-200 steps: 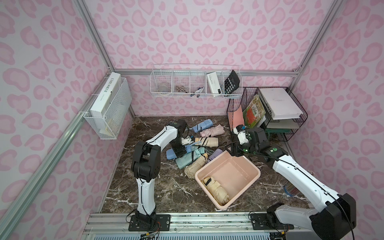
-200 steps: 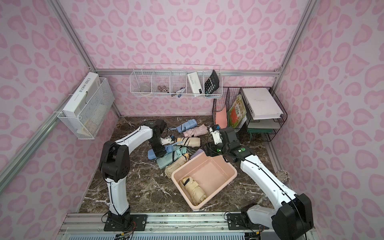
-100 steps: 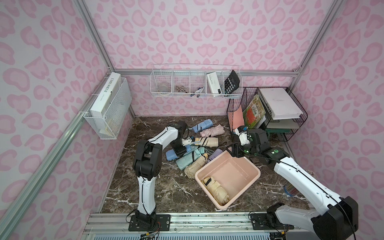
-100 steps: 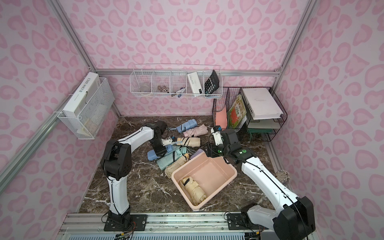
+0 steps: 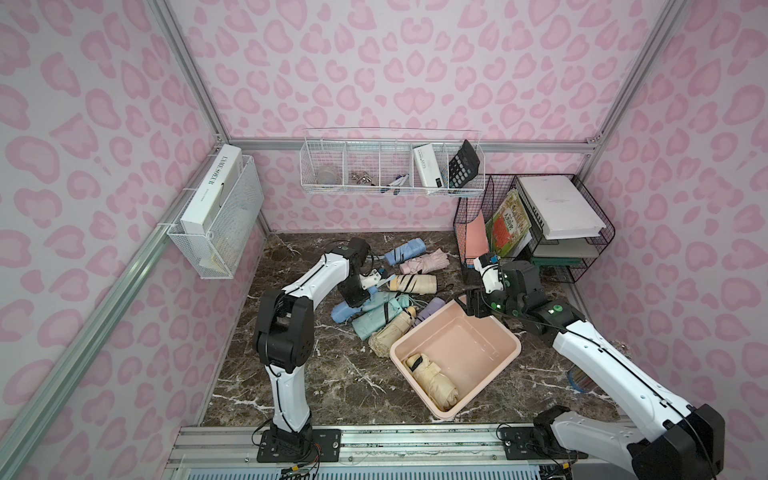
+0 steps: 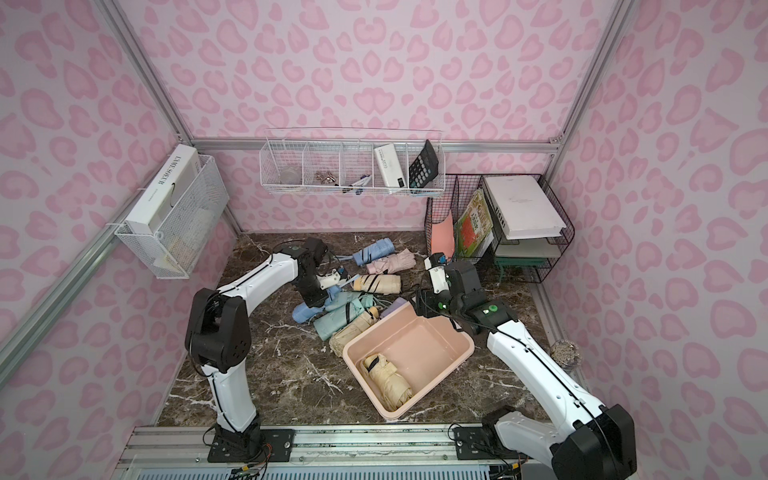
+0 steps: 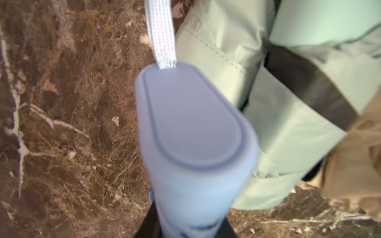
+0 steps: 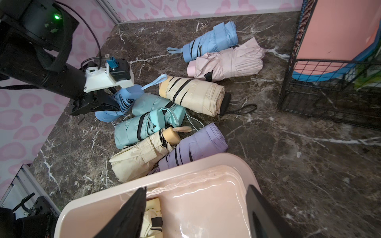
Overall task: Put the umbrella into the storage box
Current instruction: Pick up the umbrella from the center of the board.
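Note:
The pale pink storage box (image 5: 457, 345) (image 6: 415, 345) stands on the marble floor, and a cream folded umbrella (image 5: 434, 380) lies in its near end. A pile of several folded umbrellas lies just behind it. My left gripper (image 5: 360, 304) (image 8: 121, 105) reaches down at the pile's left side and is shut on a blue umbrella (image 5: 343, 311) (image 7: 191, 127) near its handle end. Its black fingers press both sides of the umbrella, which still rests on the floor. My right gripper (image 5: 471, 305) (image 8: 196, 187) hangs open over the box's far corner, holding nothing.
Teal (image 5: 374, 316), beige (image 5: 390, 332), purple (image 5: 432, 307), cream (image 5: 415, 282), pink (image 5: 424, 264) and another blue umbrella (image 5: 405, 251) make up the pile. A black wire file rack (image 5: 540, 232) stands back right. White wire baskets (image 5: 390, 174) (image 5: 220, 216) hang on the walls.
My left gripper's jaws have closed from wide open onto the blue umbrella. The right arm and the box have not moved.

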